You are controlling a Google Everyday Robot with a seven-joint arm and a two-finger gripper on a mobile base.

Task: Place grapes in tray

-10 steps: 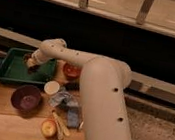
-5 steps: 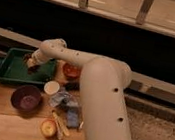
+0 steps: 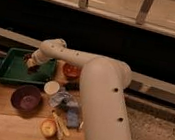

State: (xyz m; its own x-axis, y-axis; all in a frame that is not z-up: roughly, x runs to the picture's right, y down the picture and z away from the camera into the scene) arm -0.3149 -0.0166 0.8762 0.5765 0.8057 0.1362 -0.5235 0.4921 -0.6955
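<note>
The green tray [image 3: 11,69] lies at the back left of the wooden table. My gripper [image 3: 31,61] is over the tray's right part, low above its floor, at the end of the white arm that reaches in from the right. The grapes [image 3: 28,56] show as a small dark red clump right at the gripper's tip, inside the tray's outline. I cannot tell whether they hang from the gripper or rest on the tray floor.
A purple bowl [image 3: 26,98] stands in front of the tray. A small white cup [image 3: 51,87] and a red-brown bowl [image 3: 71,71] sit to its right. A blue packet [image 3: 71,112], a yellow fruit [image 3: 48,126] and yellow sticks [image 3: 59,125] lie nearer the table's front edge.
</note>
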